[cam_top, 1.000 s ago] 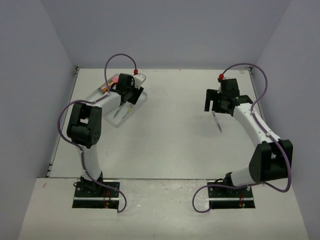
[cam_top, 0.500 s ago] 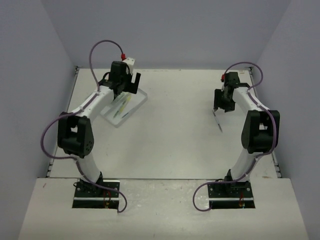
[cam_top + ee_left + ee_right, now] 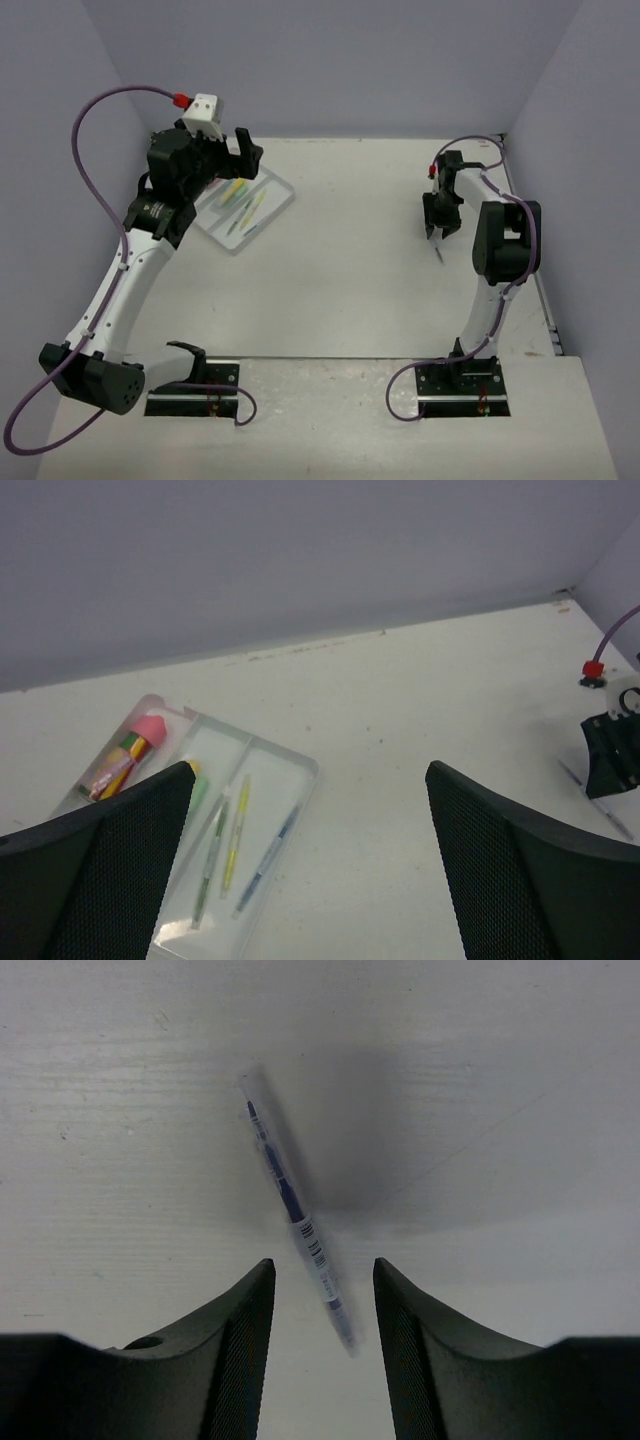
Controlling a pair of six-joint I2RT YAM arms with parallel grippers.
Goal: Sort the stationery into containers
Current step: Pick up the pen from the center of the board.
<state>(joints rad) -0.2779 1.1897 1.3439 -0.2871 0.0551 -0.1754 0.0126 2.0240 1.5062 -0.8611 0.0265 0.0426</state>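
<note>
One blue-inked pen [image 3: 285, 1185] lies loose on the right of the table [image 3: 340, 250], its near end between the fingers [image 3: 230, 1340] of the right gripper [image 3: 322, 1272] — the jaws stand narrowed on either side with a gap showing, not pinching yet, the wrist pointing straight down so they can close across the barrel. Farther off on the left, the three-compartment tray [image 3: 222, 748] holds the rest: a pink-capped tube [image 3: 125, 755] in its left compartment, thin pens [image 3: 235, 835] side by side in the right one, a highlighter [image 3: 200, 792] half hidden behind a finger. Over it hangs the left gripper [image 3: 310, 770], spread wide and empty — lifted clear, I judge, so the tray lies open for that pen.
</note>
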